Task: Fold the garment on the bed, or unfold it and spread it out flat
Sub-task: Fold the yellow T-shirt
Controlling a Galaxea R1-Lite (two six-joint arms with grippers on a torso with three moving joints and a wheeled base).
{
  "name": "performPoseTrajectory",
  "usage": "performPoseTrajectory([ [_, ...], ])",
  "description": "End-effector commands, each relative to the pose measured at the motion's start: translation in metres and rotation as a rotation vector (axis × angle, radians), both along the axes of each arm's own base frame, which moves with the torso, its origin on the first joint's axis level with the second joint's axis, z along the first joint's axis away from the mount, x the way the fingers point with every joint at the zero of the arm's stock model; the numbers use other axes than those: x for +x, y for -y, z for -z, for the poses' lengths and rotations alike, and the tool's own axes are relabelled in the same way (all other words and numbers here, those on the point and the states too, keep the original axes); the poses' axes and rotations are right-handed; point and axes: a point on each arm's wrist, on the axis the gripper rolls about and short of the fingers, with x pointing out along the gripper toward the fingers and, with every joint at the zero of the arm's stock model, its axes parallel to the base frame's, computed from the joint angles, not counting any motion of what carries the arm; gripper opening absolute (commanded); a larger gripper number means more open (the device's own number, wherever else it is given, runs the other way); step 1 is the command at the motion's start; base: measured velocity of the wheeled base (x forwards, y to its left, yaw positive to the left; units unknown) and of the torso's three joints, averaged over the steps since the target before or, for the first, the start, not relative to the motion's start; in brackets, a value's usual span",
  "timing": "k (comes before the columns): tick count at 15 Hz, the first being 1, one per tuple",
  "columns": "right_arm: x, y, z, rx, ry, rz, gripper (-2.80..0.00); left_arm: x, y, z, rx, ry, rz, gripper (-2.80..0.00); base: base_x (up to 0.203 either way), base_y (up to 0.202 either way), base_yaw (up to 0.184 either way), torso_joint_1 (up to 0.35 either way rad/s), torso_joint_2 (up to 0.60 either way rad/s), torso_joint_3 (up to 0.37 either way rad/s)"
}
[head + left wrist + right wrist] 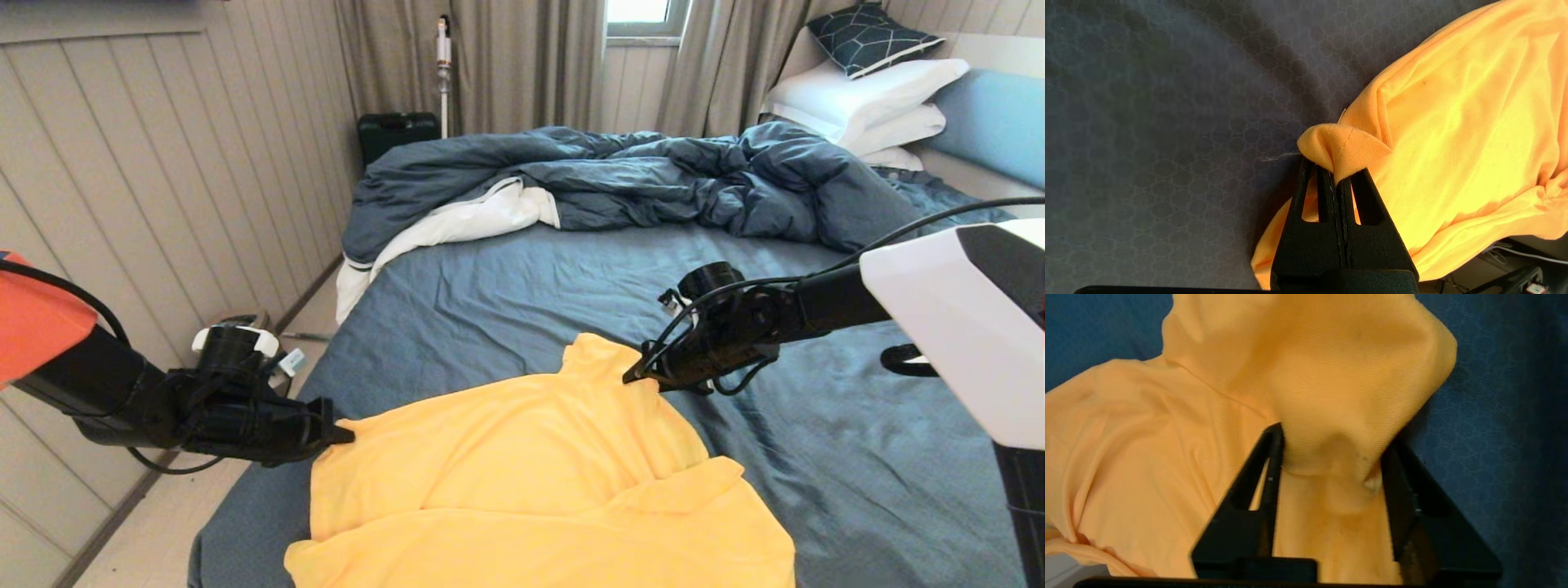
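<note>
The large bed with its wrinkled slate-blue sheet (506,278) carries the thin yellow-orange short-sleeved T-shirt (522,465), spread between both grippers but rumpled, so flattening looks partly done. Its long axis seems to run from the near edge toward the right gripper (641,371). That one's jaws stand apart around a bunched fold; the left gripper (343,433) pinches a corner.

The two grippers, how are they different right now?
The left gripper is shut tight on a pinched corner of the garment; the right gripper stands apart with cloth bunched between its fingers. The left is at the garment's left edge, the right at its far edge. Both are black and touching the garment.
</note>
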Motion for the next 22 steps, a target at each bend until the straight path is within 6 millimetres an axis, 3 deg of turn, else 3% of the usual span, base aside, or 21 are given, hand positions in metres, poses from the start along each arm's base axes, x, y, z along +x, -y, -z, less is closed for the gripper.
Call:
performPoseTrajectory([
  [1,0.0,0.0,0.0,0.001,0.003,0.003,-2.8,0.001,0.0,0.0,-0.004,0.009,0.0,-2.8,0.0,0.0,0.0,0.0,0.0,0.0],
  [6,-0.002,0.005,-0.006,0.0,0.013,0.013,-2.8,-0.003,0.0,-0.01,-0.007,0.054,0.0,-2.8,0.0,0.0,0.0,0.0,0.0,0.0],
  [10,-0.01,0.007,-0.024,0.007,0.047,0.015,-2.8,-0.016,-0.001,-0.017,-0.009,0.131,0.001,-2.8,0.0,0.0,0.0,0.0,0.0,0.0],
  [15,-0.038,0.009,-0.041,0.006,0.064,-0.001,-2.8,-0.046,-0.008,-0.025,-0.005,0.127,-0.012,-2.8,0.0,0.0,0.0,0.0,0.0,0.0],
  [19,-0.062,0.013,-0.035,0.006,0.107,-0.009,-2.8,-0.069,-0.012,-0.041,-0.003,0.164,-0.017,-2.8,0.0,0.0,0.0,0.0,0.0,0.0],
  [22,-0.08,0.018,-0.033,-0.005,0.1,-0.019,-2.8,-0.084,-0.012,-0.042,-0.001,0.156,-0.015,-2.8,0.0,0.0,0.0,0.0,0.0,0.0],
])
